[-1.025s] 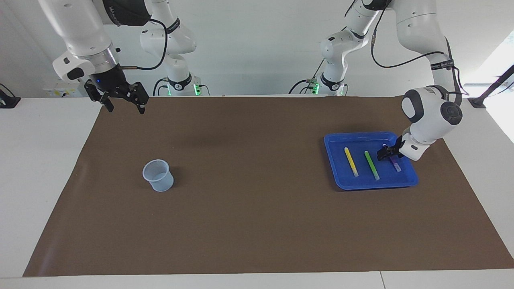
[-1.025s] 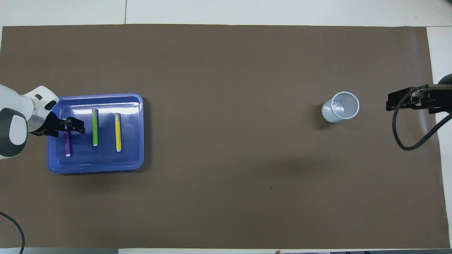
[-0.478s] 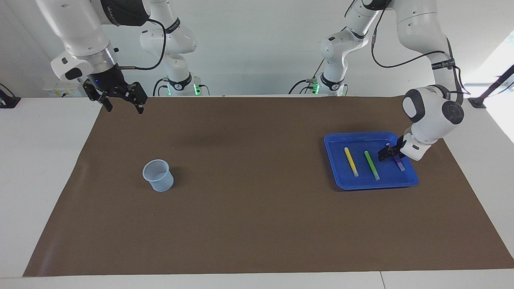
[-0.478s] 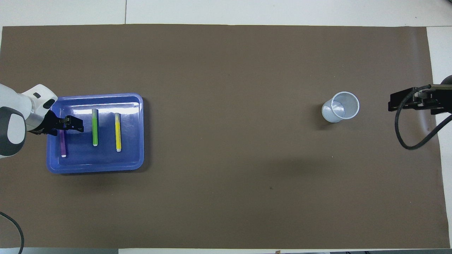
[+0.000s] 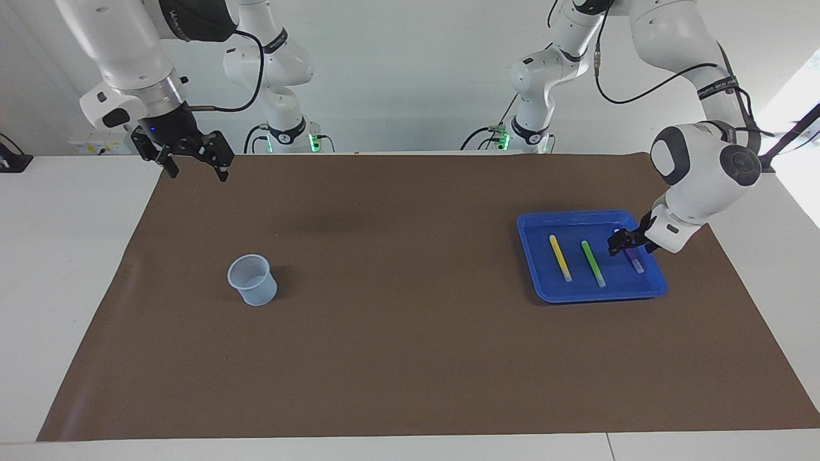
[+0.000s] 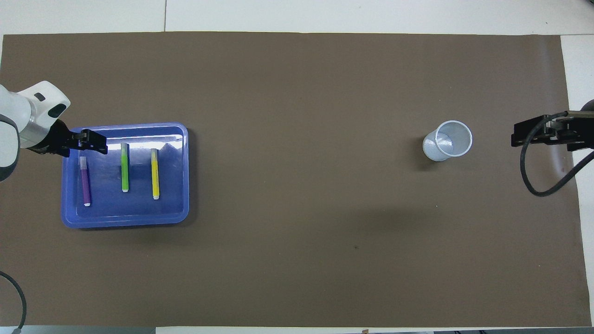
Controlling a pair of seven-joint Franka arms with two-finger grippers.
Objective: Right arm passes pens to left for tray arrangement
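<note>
The shallow bright blue square plastic tray (image 5: 592, 291) with rounded corners and a raised rim sits on the brown paper mat (image 5: 410, 320) at the left arm's end of the table. Three thin marker-like pens lie flat inside it, side by side and apart from each other. The purple pen (image 6: 85, 181) lies nearest the left arm's end of the table. The green pen (image 6: 124, 168) lies in the middle, and the yellow pen (image 6: 155, 174) lies on the side toward the right arm.

The left arm's black two-finger gripper (image 5: 620, 243) hangs low over the tray, by the end of the purple pen that lies farther from the robots. In the overhead view it covers the tray's rim, just clear of that pen. It holds nothing; its fingers are spread wide.

The right arm's black two-finger gripper with a small blue light (image 5: 195, 168) waits raised over the mat's edge at the right arm's end of the table. Its fingers are spread wide and hold nothing. A small translucent bluish plastic cup (image 5: 253, 279) stands upright on the mat, well apart from the tray and toward the right arm's end of the table.
</note>
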